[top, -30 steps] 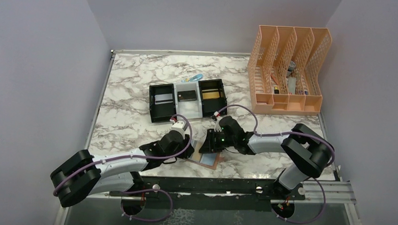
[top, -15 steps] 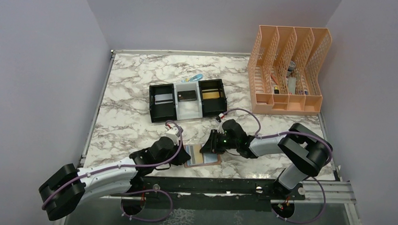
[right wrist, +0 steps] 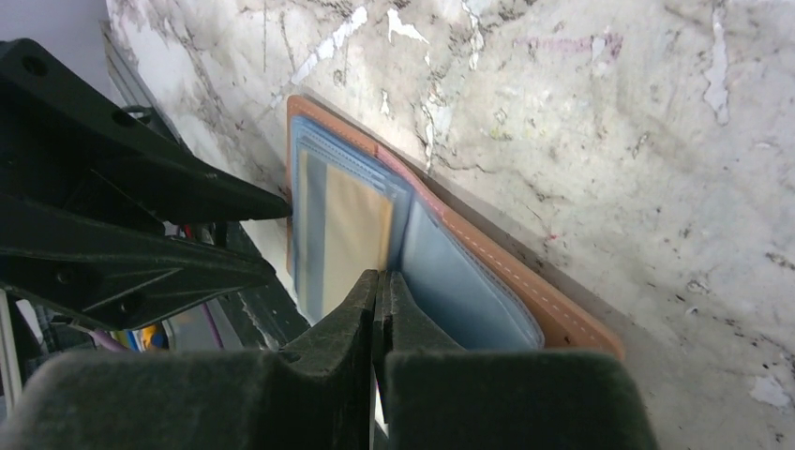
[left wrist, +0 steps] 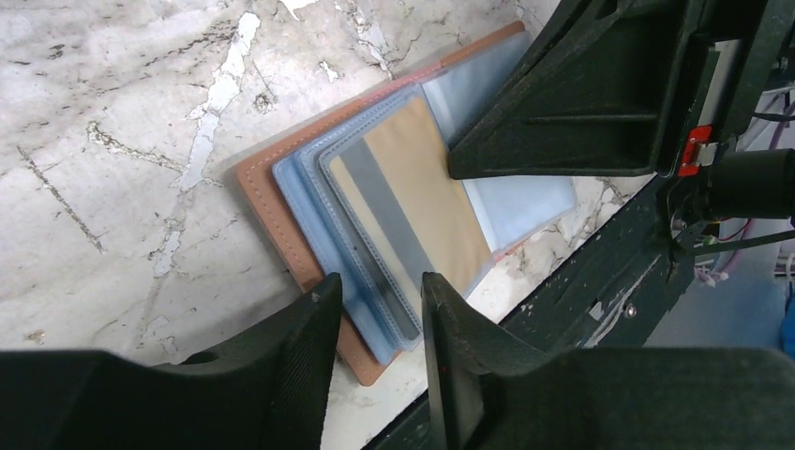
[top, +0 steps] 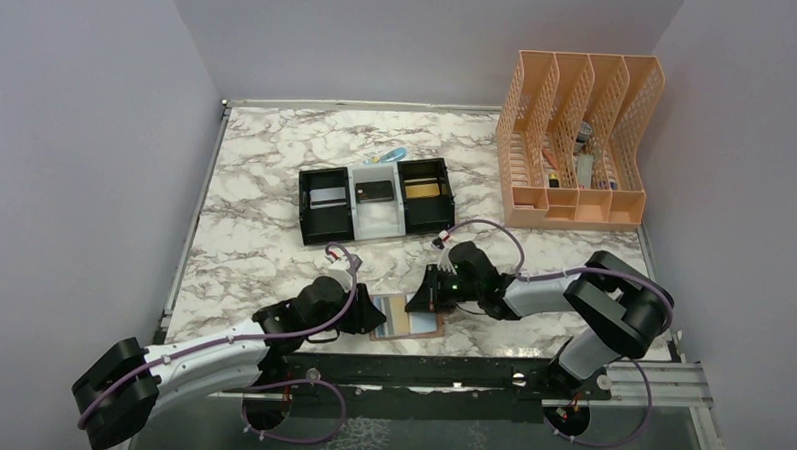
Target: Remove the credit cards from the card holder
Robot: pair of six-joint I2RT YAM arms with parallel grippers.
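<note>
The card holder (top: 406, 316) lies open and flat on the marble table (top: 266, 170), close to its near edge and between the two grippers. The left gripper (left wrist: 380, 291), fingers slightly spread, sits at the holder's left edge, beside the pocket showing a gold-tan card (left wrist: 427, 187). The right gripper (right wrist: 378, 281), fingers pressed together, is at the fold. It may be pinching a blue sleeve (right wrist: 459, 291), but that contact is hidden.

card holder (left wrist: 265, 199): stitched tan leather | table (left wrist: 112, 141): glossy marble-look
</note>
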